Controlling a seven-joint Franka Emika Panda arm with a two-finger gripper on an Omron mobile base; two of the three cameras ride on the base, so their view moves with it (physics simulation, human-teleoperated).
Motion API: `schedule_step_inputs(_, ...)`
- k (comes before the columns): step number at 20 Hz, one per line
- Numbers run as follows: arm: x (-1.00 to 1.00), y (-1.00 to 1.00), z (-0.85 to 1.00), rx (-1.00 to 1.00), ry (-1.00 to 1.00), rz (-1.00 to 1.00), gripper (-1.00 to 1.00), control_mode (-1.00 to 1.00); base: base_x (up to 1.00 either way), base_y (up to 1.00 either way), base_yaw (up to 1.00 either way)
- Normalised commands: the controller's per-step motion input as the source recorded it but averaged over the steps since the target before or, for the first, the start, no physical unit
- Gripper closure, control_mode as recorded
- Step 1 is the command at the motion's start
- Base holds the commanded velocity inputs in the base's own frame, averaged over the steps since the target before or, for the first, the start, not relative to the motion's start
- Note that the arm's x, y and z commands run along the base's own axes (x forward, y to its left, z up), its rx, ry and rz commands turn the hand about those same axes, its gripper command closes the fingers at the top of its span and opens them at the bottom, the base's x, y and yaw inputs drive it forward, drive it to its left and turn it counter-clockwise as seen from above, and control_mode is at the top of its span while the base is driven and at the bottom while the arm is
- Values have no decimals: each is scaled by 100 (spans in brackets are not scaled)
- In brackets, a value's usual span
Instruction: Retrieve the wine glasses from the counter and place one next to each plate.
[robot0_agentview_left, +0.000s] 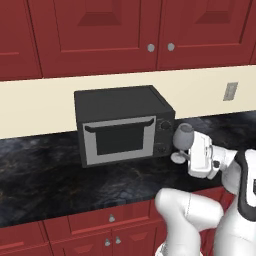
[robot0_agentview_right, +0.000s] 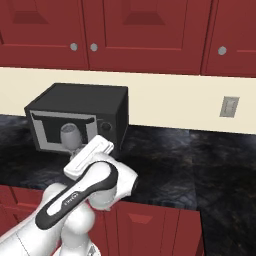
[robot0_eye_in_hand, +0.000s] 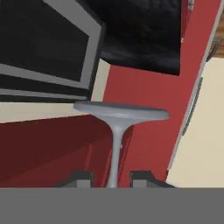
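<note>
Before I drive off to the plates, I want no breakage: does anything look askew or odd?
The wine glass is off the counter, held by its stem between the fingers, and leans rather than standing upright beside the microwave. Nothing looks spilled or broken.

Your left base view looks forward and down from behind the arm at the counter (robot0_agentview_left: 45, 175) and microwave (robot0_agentview_left: 122, 125). Your right base view faces that same microwave (robot0_agentview_right: 80, 120) from the other side. Your hand view sits very close, looking along a glass (robot0_eye_in_hand: 117, 131) stem.
</note>
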Motion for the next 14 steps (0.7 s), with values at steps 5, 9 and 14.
schedule_step_inputs(5, -68, -33, 83, 2, -6, 0, 100, -100, 0, 0, 0)
schedule_step_inputs(9, -61, -27, 59, 0, 0, 0, 100, -100, 0, 0, 0)
schedule_step_inputs(14, -55, -9, 54, 3, 0, 1, 100, -100, 0, 0, 0)
